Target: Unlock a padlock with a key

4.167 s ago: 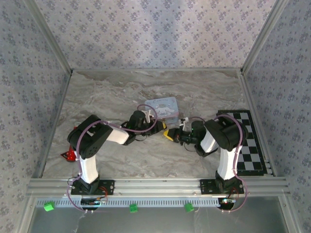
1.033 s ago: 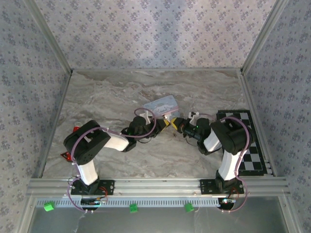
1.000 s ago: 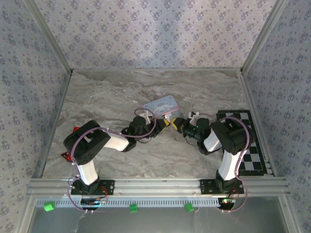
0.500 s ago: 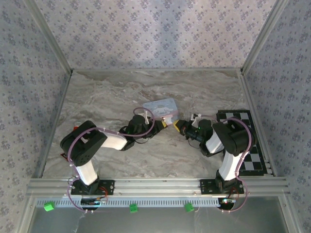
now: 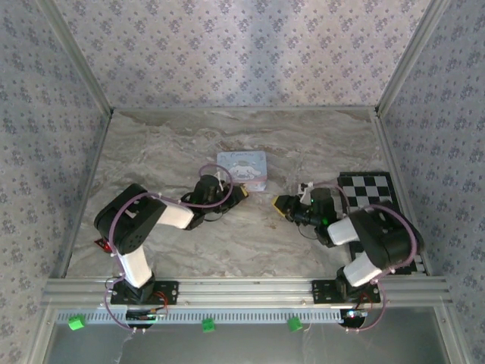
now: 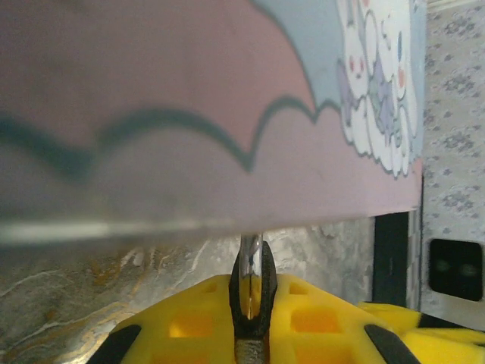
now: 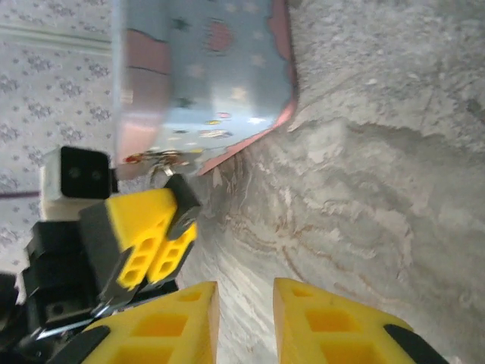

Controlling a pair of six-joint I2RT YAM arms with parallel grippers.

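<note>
The padlock [image 6: 252,292] is a small dark block with a pale metal loop reaching up to the edge of the pale-blue cartoon tin [image 6: 227,114]. My left gripper [image 6: 252,284] is shut on that block, its yellow fingers [image 6: 189,326] on either side. From above, the left gripper [image 5: 239,192] sits at the tin's [image 5: 242,168] near edge. The right wrist view shows the padlock [image 7: 180,203] in the left gripper's fingers [image 7: 144,239] under the tin [image 7: 197,68]. My right gripper [image 7: 245,303] is open over bare marble, and it [image 5: 283,203] stands right of the tin. I cannot make out the key.
A black-and-white checkered mat [image 5: 383,216] lies at the right edge under the right arm. A small red object [image 5: 102,243] sits by the left wall. Patterned walls close the table on three sides. Marble shows between the two grippers.
My right gripper has opened and drawn back to the right, away from the left gripper. The tin has gone from askew to square, shifted slightly left with the left gripper.
</note>
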